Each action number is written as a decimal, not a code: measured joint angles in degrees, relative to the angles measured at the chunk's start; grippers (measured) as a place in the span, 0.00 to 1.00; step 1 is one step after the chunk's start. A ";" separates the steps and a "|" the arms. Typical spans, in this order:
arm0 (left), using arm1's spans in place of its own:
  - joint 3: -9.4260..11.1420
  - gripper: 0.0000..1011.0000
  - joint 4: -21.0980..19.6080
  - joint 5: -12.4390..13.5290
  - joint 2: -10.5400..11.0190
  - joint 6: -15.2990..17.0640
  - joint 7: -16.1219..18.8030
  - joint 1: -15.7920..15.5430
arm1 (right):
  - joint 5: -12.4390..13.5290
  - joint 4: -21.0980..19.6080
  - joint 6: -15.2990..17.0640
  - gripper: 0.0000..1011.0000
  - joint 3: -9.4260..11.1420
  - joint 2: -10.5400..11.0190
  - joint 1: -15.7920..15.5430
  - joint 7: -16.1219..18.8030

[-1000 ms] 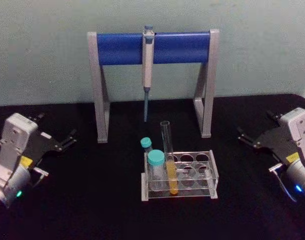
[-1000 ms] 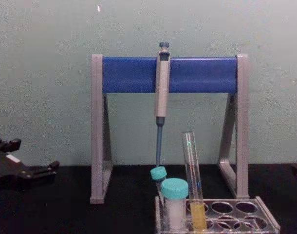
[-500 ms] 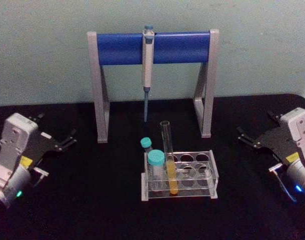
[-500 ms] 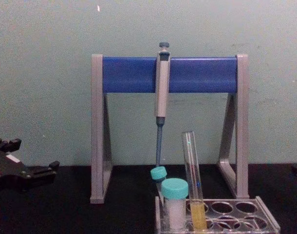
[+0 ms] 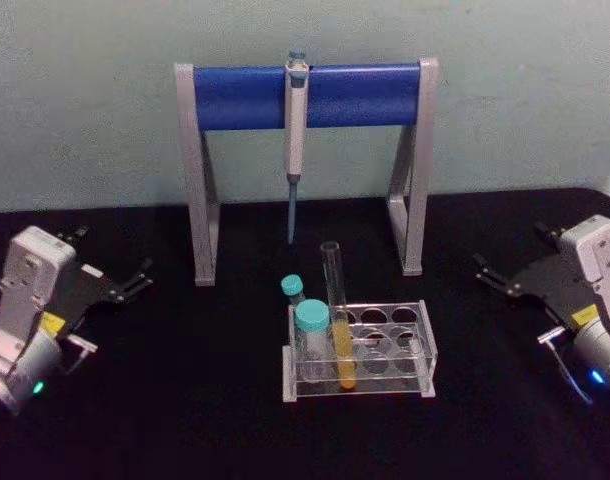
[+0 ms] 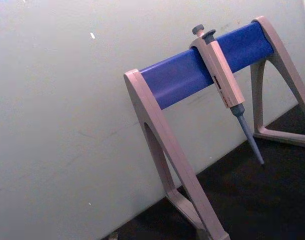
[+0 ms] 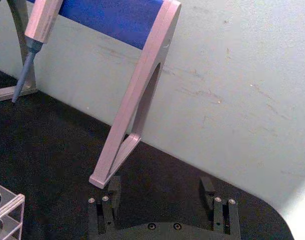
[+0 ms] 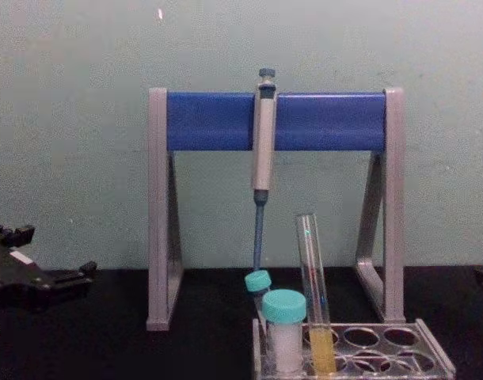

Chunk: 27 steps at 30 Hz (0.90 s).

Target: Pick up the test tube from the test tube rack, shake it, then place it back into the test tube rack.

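Nothing has shifted in the last second: both arms sit where they were, and the glassware is undisturbed. On the black table [image 5: 185, 410] the low clear plastic test tube rack [image 5: 428, 347] holds the tall, slim, uncapped glass test tube [image 5: 337, 310], which leans slightly in a hole near the rack's left end, with yellow liquid in its lower part. Just left of the tube, in the same rack, stand two shorter teal-capped white tubes [image 5: 312, 335]. Behind the rack rises the grey-legged stand with a blue crossbar [image 5: 245, 97], and a grey-blue pipette [image 5: 296, 130] hangs from it.

Well to the left of the rack rests the left gripper [image 5: 115, 252], its black jaws spread and empty. Well to the right of the rack, the right gripper [image 5: 510, 252] is likewise parted and holds nothing.

As I judge it, the task has not really started. The tube is untouched, so the reach, the grasp, the lift, the shake and the return to the rack are all left to do.
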 joint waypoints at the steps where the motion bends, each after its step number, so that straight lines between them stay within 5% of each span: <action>1: 0.00 0.99 0.00 0.00 0.00 0.00 0.00 0.00 | 0.00 0.00 0.00 0.99 0.00 0.00 0.00 0.00; 27: 0.00 0.99 0.00 0.00 0.00 0.00 0.00 -0.01 | 0.00 0.00 0.00 0.99 0.00 0.00 0.00 0.00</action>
